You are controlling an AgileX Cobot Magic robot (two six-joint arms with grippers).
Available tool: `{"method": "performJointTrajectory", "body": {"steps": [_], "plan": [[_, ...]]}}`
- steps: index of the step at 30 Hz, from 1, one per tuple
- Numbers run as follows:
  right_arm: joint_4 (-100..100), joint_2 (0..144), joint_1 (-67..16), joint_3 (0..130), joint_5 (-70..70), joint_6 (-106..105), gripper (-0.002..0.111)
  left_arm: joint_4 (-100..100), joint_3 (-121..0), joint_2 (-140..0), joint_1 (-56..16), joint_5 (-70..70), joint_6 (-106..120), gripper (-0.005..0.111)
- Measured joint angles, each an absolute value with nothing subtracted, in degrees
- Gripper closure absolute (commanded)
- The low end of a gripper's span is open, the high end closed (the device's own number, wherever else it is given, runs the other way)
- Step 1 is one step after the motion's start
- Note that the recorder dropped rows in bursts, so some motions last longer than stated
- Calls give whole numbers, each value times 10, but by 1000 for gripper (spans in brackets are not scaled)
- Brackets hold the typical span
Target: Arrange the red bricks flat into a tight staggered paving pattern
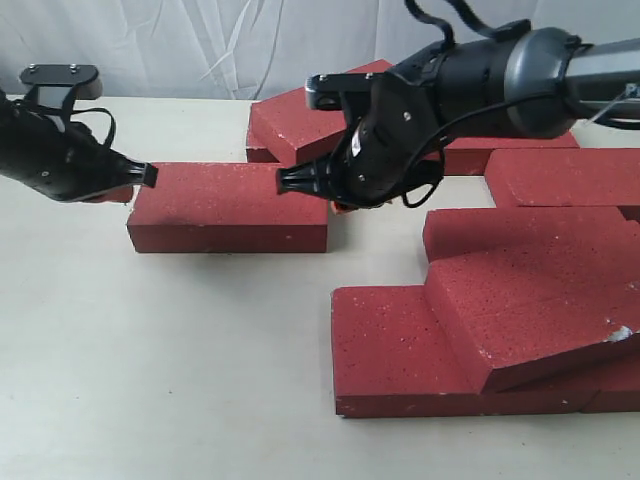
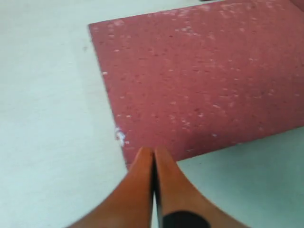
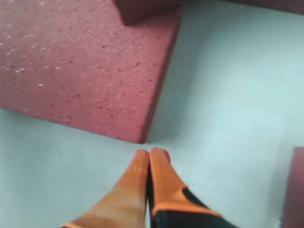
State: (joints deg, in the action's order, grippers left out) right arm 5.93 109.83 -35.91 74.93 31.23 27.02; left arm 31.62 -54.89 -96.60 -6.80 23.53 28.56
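One grainy, speckled red brick [image 1: 230, 205] lies flat on the smooth pale bench [image 1: 150, 350], alone between both hands. At its left end the left hand [image 1: 147, 175] is pinched closed and empty, orange fingers [image 2: 140, 185] together. The right hand [image 1: 284, 181] is likewise closed, just off its right corner. More red bricks [image 1: 520, 300] overlap unevenly on the right.

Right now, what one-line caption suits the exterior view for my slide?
Both shut, the left tool and right tool flank one flat red brick; more bricks lie partly stacked beside it.
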Motion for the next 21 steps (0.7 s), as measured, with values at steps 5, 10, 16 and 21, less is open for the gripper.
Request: {"method": "performJointTrajectory", "body": {"steps": [5,10,16,21], "plan": [[64,1088,-313,749,362,270,109,328,-549,-990,-24,210,281,107],[70,1088,-286,749,398,270,109,345,-553,-1041,-18,177,281,107],[76,1088,-283,749,394,270,109,371,-588,-1097,-18,174,286,107],[77,1088,-283,749,382,269,109,407,-598,-1131,-25,186,304,107]]}}
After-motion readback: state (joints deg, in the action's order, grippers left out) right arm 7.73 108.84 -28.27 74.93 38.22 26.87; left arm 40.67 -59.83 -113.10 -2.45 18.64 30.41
